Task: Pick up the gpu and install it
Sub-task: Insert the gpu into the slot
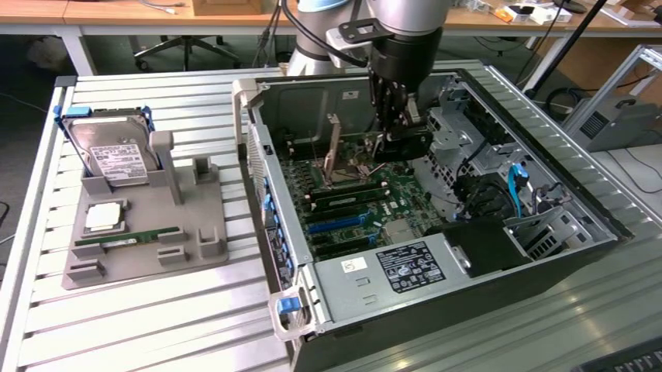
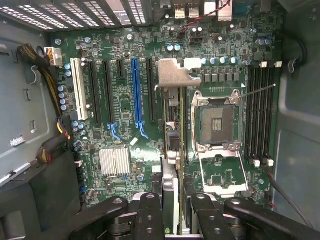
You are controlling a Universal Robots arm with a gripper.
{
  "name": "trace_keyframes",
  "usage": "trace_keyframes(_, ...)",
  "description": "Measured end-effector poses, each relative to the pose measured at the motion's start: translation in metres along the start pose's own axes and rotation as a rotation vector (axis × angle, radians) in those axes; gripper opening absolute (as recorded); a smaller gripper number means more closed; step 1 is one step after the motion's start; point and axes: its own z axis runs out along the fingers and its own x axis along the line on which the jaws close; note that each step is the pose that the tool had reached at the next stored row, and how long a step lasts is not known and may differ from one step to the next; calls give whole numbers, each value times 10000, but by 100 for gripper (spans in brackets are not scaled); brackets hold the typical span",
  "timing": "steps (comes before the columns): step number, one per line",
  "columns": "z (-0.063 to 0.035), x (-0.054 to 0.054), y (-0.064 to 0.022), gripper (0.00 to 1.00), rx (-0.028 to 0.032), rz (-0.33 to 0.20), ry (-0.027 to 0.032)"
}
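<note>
**Gripper state.** The gripper (image 2: 174, 212) is clenched on the gpu (image 2: 171, 150). In the wrist view, one black finger lies against each face of the card, and the card stands on edge between them. In the exterior view, the gripper (image 1: 398, 138) reaches down from the arm (image 1: 405, 31) into the open computer case (image 1: 538, 232). The gpu (image 1: 405, 147) shows there as a dark block at the fingertips.

**Position of the gpu.** The card is inside the case, over the motherboard (image 2: 125, 135). Its long edge runs parallel to the expansion slots. Its silvery metal end bracket (image 2: 176, 70) points toward the ported wall of the case. In the wrist view, the card lies between the black slot (image 2: 150, 90) beside the blue slot (image 2: 136, 90) and the open CPU socket (image 2: 218, 120). Whether its lower edge has entered a slot cannot be determined.

**Surrounding components.** A white slot (image 2: 78, 90) and a finned silver heat sink (image 2: 115, 161) lie well apart from the card, on the far side of the blue slot. The memory slots (image 2: 260, 110) lie beyond the CPU socket.

**Work surface.** The case rests on its side, open face up, on the slatted table (image 1: 155, 325). To the exterior view's left of the case stands a grey holder (image 1: 201, 252). It carries a hard drive (image 1: 114, 155), a silvery square chip (image 1: 104, 217) and a green memory stick (image 1: 129, 239).
</note>
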Motion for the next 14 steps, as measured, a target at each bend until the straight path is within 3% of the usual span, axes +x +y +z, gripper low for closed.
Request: trace_keyframes(14, 21, 28, 70, 27, 0, 0, 0)
